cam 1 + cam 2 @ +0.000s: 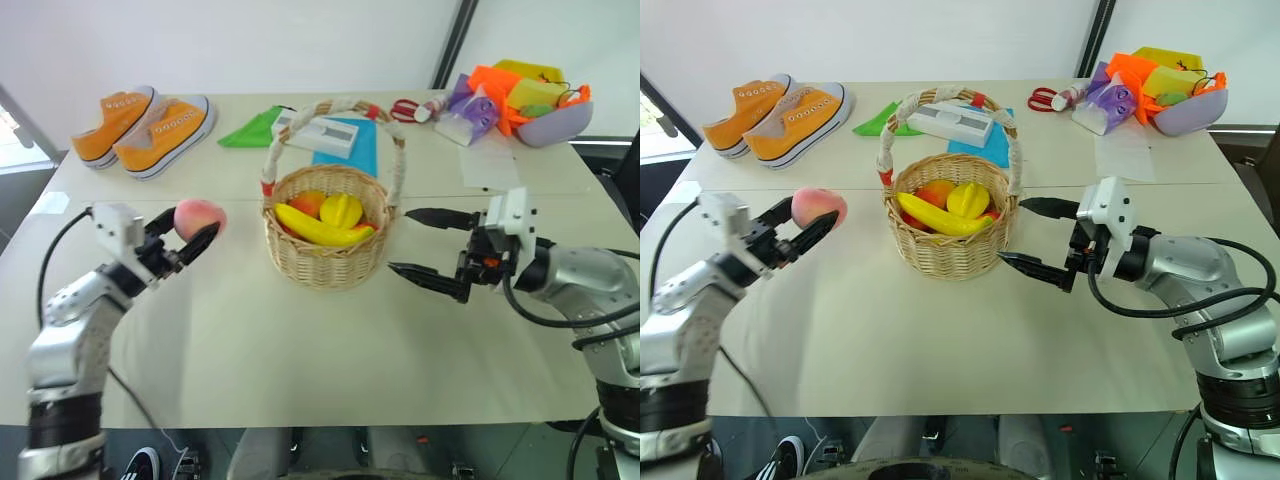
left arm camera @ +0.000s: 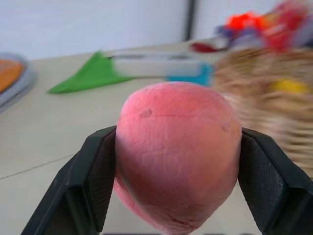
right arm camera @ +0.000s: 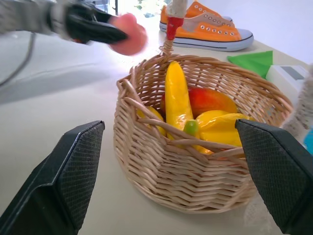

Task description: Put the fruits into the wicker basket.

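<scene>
My left gripper (image 1: pixel 196 236) is shut on the pink-red peach (image 1: pixel 198 215), held above the table to the left of the wicker basket (image 1: pixel 330 252). In the left wrist view the peach (image 2: pixel 176 156) sits squeezed between both black fingers (image 2: pixel 85 181). The basket holds a yellow banana (image 1: pixel 315 228) and other yellow and red-orange fruits. My right gripper (image 1: pixel 422 244) hovers open just right of the basket, level with its wall, fingers spread with nothing between them.
Orange sneakers (image 1: pixel 150 125) stand at the back left. A green cloth (image 1: pixel 250 130), a white box (image 1: pixel 322 132) and a blue sheet lie behind the basket. A purple bowl (image 1: pixel 553 125) with bright clutter sits at the back right, beside a paper sheet (image 1: pixel 490 165).
</scene>
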Motion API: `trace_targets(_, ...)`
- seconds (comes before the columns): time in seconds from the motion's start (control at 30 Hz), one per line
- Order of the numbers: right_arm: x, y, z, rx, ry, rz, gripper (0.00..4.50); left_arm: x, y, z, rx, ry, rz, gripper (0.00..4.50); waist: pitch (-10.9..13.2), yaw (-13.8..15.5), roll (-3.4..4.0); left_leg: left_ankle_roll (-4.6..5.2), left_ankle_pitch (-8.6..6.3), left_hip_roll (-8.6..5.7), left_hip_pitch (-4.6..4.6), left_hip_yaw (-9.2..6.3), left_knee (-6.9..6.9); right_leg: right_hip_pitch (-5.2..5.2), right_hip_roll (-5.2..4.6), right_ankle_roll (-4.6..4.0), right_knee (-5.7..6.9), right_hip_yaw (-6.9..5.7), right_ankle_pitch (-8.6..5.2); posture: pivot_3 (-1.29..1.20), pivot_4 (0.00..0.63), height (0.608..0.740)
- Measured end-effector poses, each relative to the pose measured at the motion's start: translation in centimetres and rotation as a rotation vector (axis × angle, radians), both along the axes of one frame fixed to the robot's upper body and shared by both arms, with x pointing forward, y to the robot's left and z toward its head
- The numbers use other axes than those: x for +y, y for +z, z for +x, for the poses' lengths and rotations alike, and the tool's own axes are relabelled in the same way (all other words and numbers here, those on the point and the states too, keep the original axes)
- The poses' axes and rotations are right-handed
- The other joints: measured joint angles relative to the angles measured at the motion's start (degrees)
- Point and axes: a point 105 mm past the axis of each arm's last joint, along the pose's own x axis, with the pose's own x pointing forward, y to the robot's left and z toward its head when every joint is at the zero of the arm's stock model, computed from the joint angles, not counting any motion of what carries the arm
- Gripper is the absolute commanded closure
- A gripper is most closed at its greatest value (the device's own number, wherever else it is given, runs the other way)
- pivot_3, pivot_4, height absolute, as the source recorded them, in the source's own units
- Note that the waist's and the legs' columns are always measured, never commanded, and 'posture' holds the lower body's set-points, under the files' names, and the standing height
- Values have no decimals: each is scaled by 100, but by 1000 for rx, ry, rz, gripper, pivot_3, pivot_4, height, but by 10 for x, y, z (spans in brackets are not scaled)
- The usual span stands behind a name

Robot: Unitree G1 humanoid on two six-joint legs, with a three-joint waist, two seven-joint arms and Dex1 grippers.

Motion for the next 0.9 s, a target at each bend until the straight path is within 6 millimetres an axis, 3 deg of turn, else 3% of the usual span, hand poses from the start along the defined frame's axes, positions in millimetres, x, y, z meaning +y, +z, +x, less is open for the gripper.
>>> trace_targets(0.13,-9,-1,-2,27,4,-6,0,-39,28,-29,-31,-257,-81,1334,0,55,1,5,-3,-2,1,1,9,11,-4,-3,-8,0,-2,0,150,740)
trace_targets(0.3,-13,-7,-2,54,-8,-3,0,-115,50,-21,-78,-437,-163,1334,-1,142,1,7,-2,-6,4,3,13,14,0,16,-6,1,9,0,150,740)
trace_targets(0.37,-13,-6,-2,51,-15,-2,0,-131,47,-11,-62,-431,-167,1334,-1,126,0,7,-3,-4,4,7,10,9,4,19,-3,3,10,0,150,740)
trace_targets(0.57,-11,-5,-2,38,-42,-1,0,-154,35,15,-32,-361,-201,1334,0,143,-1,4,-3,3,3,9,8,4,13,18,-1,5,10,0,150,740)
trace_targets(0.67,-10,-6,-5,37,-50,1,0,-154,31,21,-32,-334,-179,24,0,140,-1,5,-3,2,3,10,9,5,13,18,-2,7,10,0,150,740)
trace_targets(0.9,-16,-1,0,15,-103,16,0,-144,27,20,-45,-310,-163,24,0,135,-1,5,-3,3,3,10,9,4,13,18,-1,7,10,0,150,740)
